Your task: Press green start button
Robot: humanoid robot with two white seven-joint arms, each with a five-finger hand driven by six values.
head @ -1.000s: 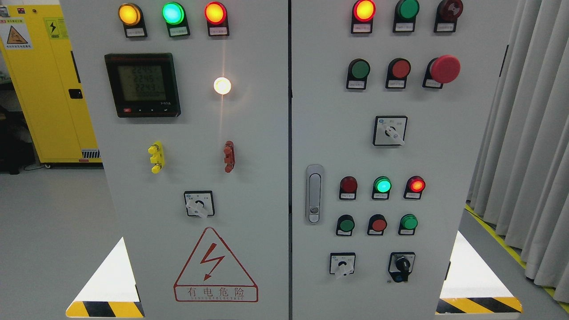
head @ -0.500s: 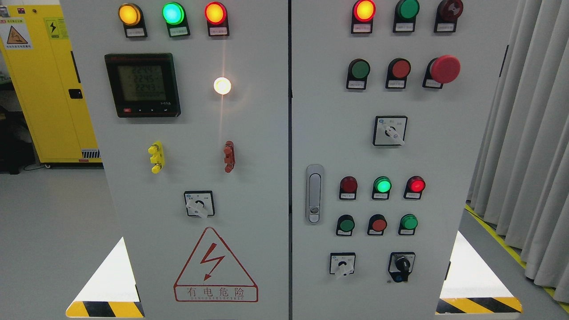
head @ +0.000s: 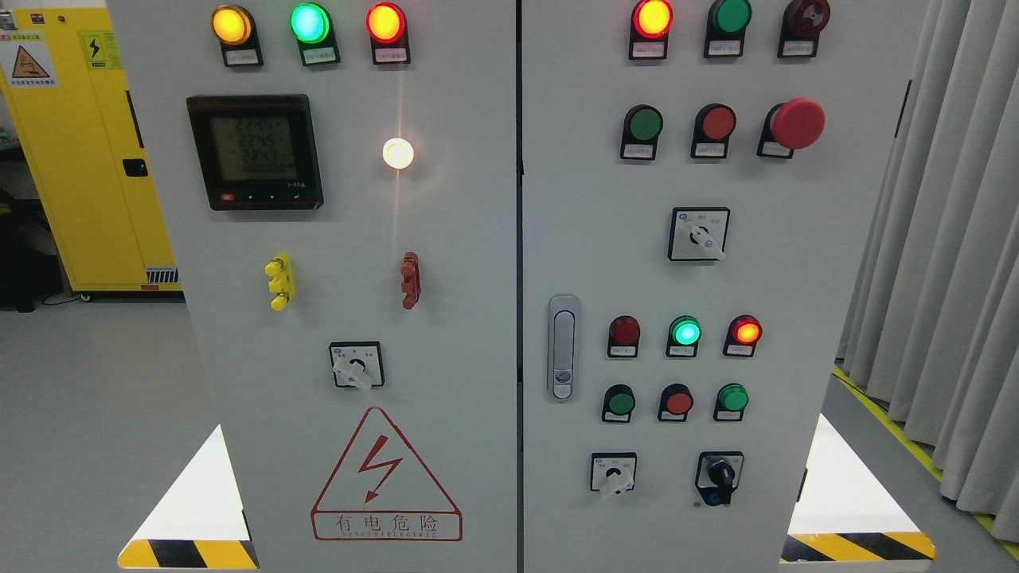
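Body parts, head view.

Left arm: out of view; no part of it shows at the lower left or along the bottom edge.
Left hand: out of view; its pose and state cannot be told.
Right arm: out of view; no part of it shows at the lower right or along the bottom edge.
Right hand: out of view; its pose and state cannot be told.
Wrists: neither one shows.
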